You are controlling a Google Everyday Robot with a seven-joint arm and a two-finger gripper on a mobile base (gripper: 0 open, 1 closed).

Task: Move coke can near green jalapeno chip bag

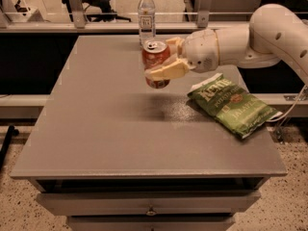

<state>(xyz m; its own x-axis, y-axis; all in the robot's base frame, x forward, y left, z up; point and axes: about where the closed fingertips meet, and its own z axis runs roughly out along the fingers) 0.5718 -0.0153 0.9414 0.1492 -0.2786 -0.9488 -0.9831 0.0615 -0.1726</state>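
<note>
The gripper (160, 57) is clamped on the coke can (152, 52), holding it upright and clear of the table (96, 129). The green jalapeno chip bag (233, 102) lies flat at 4 o'clock from the can. A clear bottle (146, 13) stands at 12 o'clock.

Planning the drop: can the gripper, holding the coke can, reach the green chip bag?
Likely yes: the gripper holds the coke can aloft just left of the chip bag; nothing stands between.
</note>
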